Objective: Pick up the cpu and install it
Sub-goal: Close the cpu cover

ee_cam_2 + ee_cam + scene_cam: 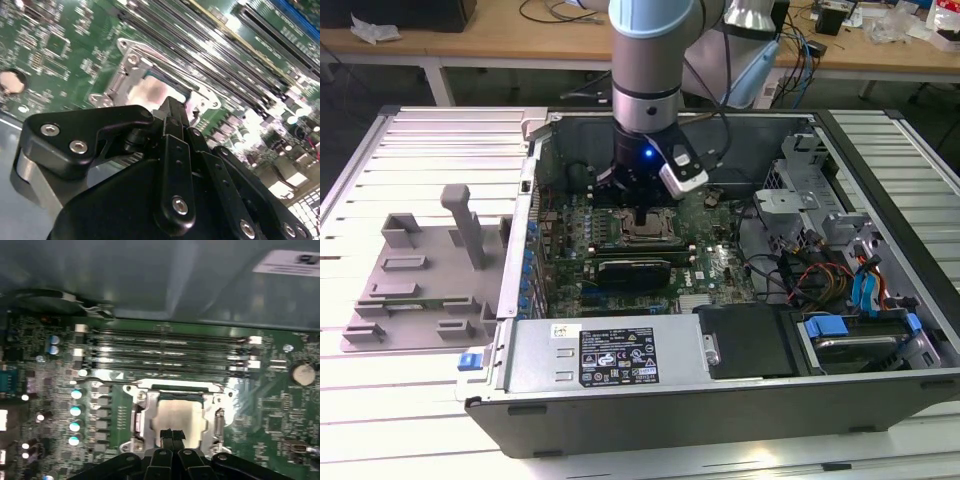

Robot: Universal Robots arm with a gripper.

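Observation:
The cpu lies flat as a silver-white square inside the metal-framed socket on the green motherboard; in the second wrist view the cpu shows pale within the socket frame. My gripper hangs just over the cpu's near edge, its two black fingers pressed together with nothing between them. In the second wrist view the gripper tapers to a point right at the socket. In the exterior view the gripper stands over the socket in the middle of the open computer case.
Memory slots run alongside the socket. The case wall with the power supply, a drive bay and loose cables surround the board. A grey plastic fixture sits on the slatted table at the exterior view's left.

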